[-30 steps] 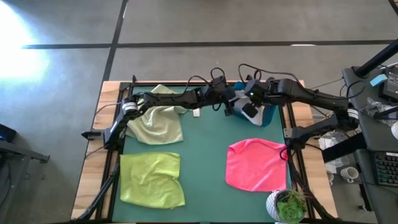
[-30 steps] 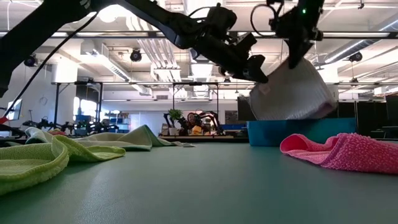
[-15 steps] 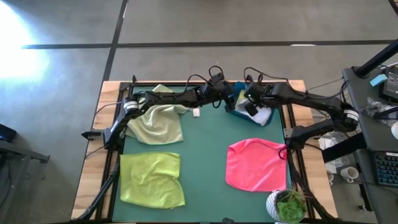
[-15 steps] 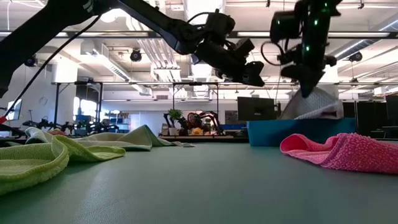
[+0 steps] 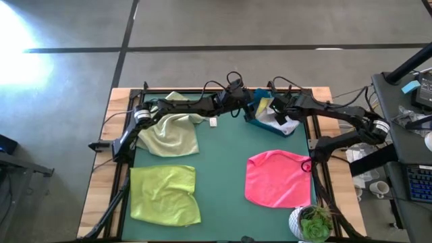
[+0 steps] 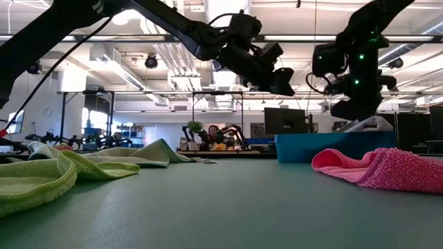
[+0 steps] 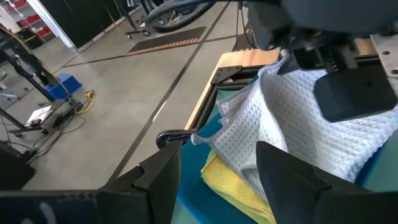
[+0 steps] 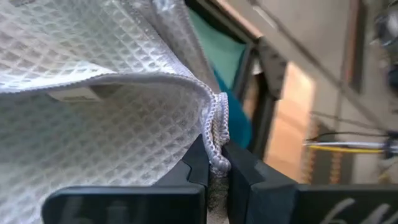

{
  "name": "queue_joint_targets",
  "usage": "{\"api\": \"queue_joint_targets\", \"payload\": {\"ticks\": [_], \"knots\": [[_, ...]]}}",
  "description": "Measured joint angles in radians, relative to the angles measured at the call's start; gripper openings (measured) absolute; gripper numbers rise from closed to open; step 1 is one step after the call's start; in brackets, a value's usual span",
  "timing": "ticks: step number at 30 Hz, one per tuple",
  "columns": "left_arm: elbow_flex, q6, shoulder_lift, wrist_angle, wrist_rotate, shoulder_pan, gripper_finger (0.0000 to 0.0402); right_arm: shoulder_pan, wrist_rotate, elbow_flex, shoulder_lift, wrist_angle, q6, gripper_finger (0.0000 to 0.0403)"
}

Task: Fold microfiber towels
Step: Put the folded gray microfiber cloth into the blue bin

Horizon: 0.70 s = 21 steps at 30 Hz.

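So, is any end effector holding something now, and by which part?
Yes: the right end effector pinches the light grey towel by its stitched edge, over the blue bin. The left end effector is open, holding nothing.

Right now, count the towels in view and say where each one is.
5. Pale green towel at the table's far left; lime green towel near left; hot pink towel near right; yellow towel and light grey towel in the blue bin. More may lie hidden there.

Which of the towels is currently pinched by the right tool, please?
The light grey waffle-weave towel, held over the blue bin; the pink, lime and pale green towels lie loose on the mat.
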<state>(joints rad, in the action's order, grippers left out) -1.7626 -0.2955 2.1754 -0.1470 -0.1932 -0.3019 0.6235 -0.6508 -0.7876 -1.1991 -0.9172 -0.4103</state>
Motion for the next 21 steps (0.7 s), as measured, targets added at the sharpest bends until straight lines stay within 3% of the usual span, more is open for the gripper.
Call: {"api": "queue_joint_targets", "payload": {"ticks": [13,21], "knots": [[-0.005,-0.110,-0.001,0.024,-0.084,-0.013,0.0191,0.102,0.095,0.003,0.000,0.041,-0.050,0.0074],[-0.027,-0.109,-0.002,0.143,-0.101,-0.019,0.0191,0.118,0.140,-0.063,0.000,0.008,-0.032,0.0147]]}}
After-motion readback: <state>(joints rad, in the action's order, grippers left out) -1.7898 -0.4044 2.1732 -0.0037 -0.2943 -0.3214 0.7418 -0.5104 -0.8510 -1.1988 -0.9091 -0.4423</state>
